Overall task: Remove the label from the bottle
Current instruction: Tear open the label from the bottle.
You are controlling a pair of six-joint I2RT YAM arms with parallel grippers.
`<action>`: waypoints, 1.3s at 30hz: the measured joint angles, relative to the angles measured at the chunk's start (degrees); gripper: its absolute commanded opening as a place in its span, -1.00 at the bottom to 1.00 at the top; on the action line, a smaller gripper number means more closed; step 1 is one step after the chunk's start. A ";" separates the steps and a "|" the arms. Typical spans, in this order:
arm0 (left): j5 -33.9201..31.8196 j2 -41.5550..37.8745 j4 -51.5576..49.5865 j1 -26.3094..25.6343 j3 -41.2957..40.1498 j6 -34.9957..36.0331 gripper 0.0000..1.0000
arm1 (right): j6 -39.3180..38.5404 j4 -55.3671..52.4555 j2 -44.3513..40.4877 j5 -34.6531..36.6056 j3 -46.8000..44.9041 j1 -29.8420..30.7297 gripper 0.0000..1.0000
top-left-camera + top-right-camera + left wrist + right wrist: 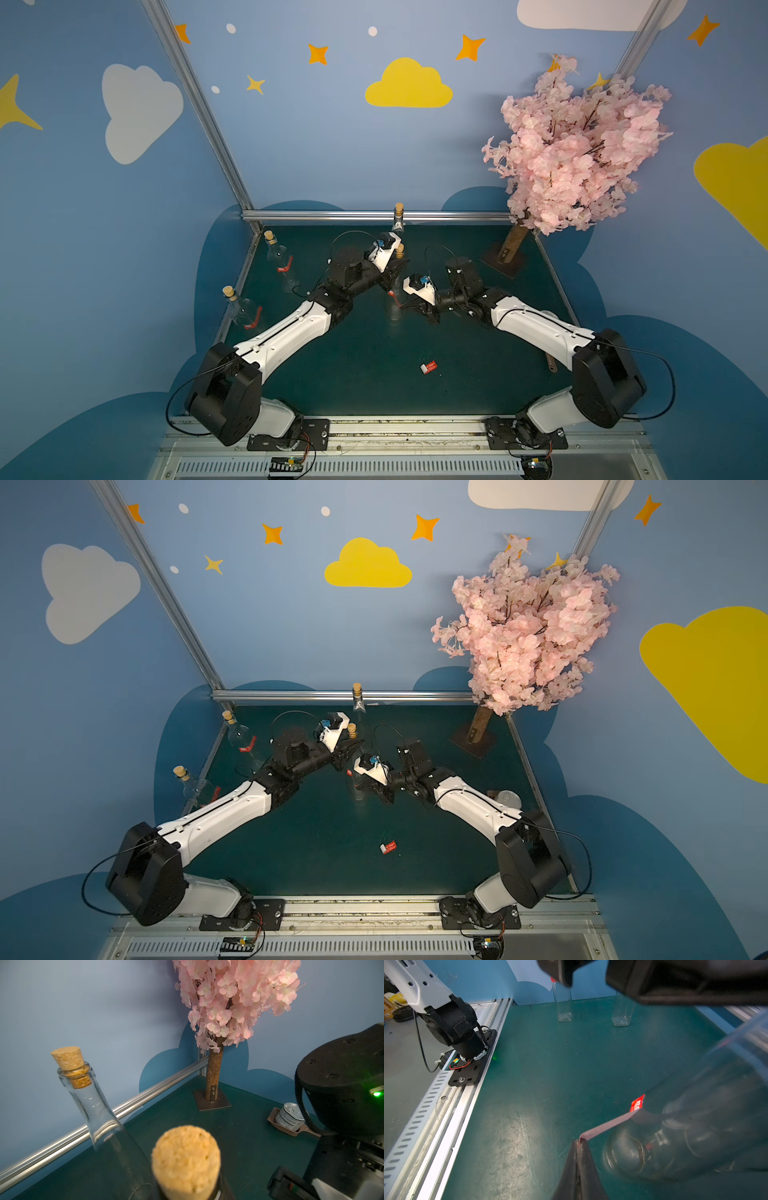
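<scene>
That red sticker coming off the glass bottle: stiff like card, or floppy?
Likely thin and floppy: the label folds sharply where the right end effector pinches it, and looks straight only because it is pulled taut from the bottle. Probably very light too: another peeled label lies folded over on the table.

- The label (637,1104): red face with white print, pale pinkish-white back, its free end pinched in the black right end effector (579,1144).
- The bottle (695,1136) that the label clings to: clear, colourless glass; its cork (186,1159) is sandy tan and speckled.
- The counter (529,1084) under the end effector: dark teal-green with pale scuff streaks.
- A loose scrap (429,368), well apart from the end effector: red and white.
- The tree (573,145) beyond the end effector: pink blossom, mottled brown trunk.
- The walls (332,145): blue, with yellow and white clouds, orange stars and white dots.
- The arms (286,332): white shells, black joints.
</scene>
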 measured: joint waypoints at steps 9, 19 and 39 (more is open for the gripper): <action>-0.02 0.00 0.00 0.00 0.00 0.00 -0.66 | -0.04 -0.02 0.00 -0.39 0.00 0.00 -1.00; -0.11 0.00 -0.02 -0.07 0.00 0.00 -0.67 | -0.04 -0.02 0.00 -0.50 0.00 0.02 -1.00; -1.25 0.00 0.00 -0.17 0.00 0.09 -0.67 | -0.04 -0.57 0.00 -1.51 0.00 0.44 -1.00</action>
